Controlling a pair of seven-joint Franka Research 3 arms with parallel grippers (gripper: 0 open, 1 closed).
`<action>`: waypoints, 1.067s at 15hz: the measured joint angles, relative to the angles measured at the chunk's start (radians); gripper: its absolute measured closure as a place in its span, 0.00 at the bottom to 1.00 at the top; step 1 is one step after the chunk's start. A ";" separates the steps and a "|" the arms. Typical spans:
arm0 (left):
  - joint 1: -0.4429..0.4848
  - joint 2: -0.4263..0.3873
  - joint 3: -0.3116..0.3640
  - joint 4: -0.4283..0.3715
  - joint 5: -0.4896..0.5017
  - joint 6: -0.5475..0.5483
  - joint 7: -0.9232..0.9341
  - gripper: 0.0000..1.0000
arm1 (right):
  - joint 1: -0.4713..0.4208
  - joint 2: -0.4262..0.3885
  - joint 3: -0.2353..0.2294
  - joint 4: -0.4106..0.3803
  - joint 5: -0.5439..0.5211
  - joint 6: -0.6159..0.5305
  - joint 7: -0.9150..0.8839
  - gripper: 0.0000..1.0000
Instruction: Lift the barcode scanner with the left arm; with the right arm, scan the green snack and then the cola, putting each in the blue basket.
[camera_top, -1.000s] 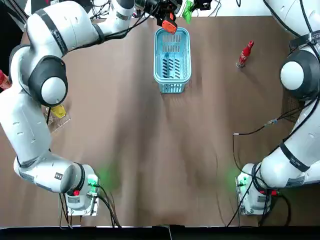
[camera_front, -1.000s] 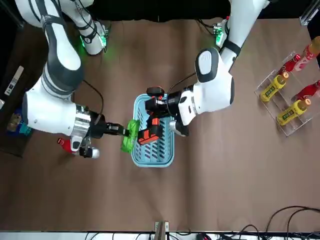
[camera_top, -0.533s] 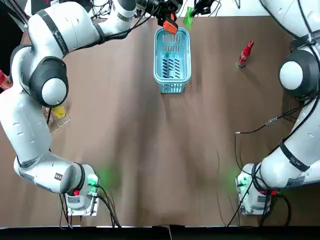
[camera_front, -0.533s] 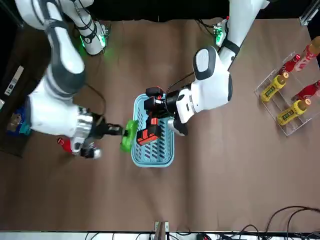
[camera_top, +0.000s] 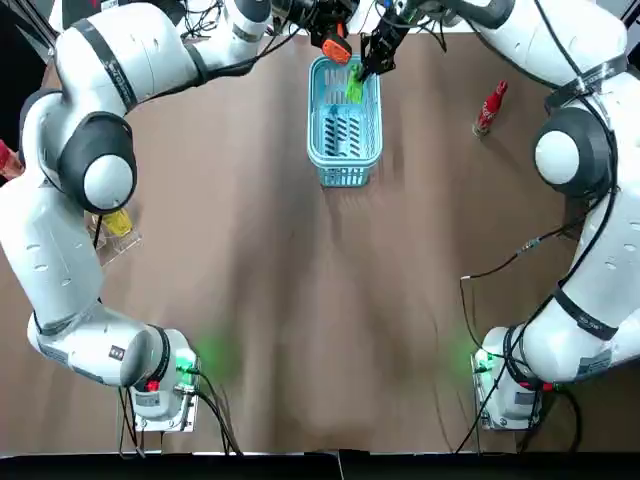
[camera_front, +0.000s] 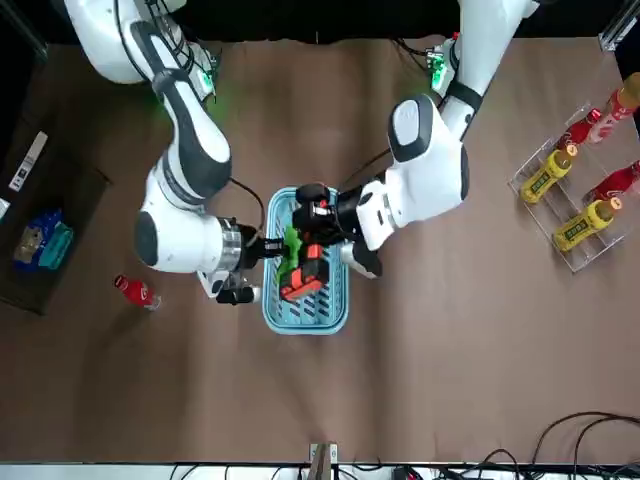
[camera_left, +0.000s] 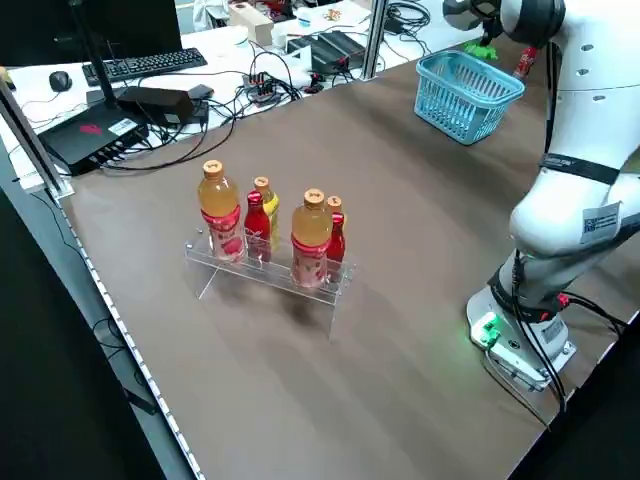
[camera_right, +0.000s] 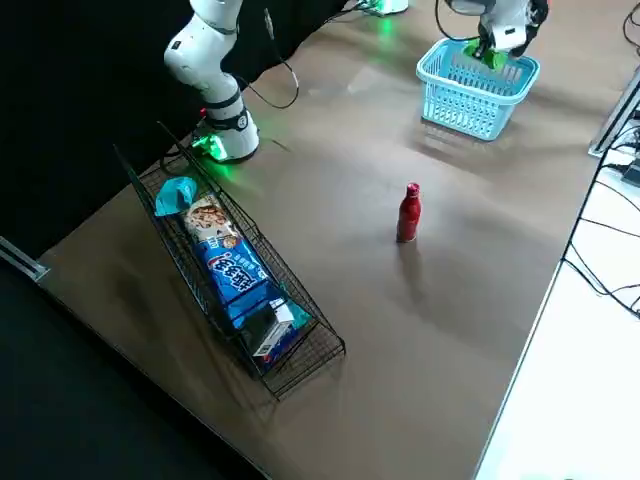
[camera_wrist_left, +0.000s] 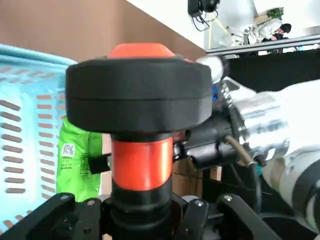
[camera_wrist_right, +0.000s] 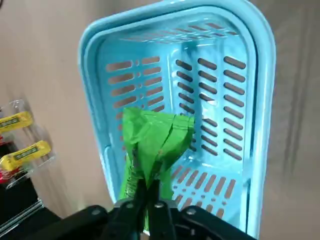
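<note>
Your right gripper (camera_wrist_right: 148, 189) is pinching the green snack bag (camera_wrist_right: 155, 142) by one edge, dangling it over the blue basket (camera_wrist_right: 263, 75) (looks light, crinkly and floppy, so an edge pinch works). Meanwhile your left gripper (camera_wrist_left: 142, 215) is clamped on the barcode scanner (camera_wrist_left: 139, 95) right beside it.

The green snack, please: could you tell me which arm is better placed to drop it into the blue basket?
Right, I think. The right tool is shut on the green snack, hanging over the blue basket; the left tool is occupied holding the barcode scanner.
</note>
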 joint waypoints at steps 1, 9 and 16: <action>0.014 0.001 0.001 -0.001 0.008 -0.007 -0.002 0.93 | 0.004 0.012 0.000 0.000 -0.003 0.026 -0.001 0.88; 0.118 0.001 0.002 -0.001 0.016 -0.172 -0.009 0.93 | -0.104 -0.037 -0.012 0.041 -0.066 -0.035 -0.015 0.22; 0.114 0.001 0.000 -0.002 0.016 -0.172 -0.013 0.93 | -0.354 -0.118 -0.015 0.035 -0.428 -0.216 -0.152 0.22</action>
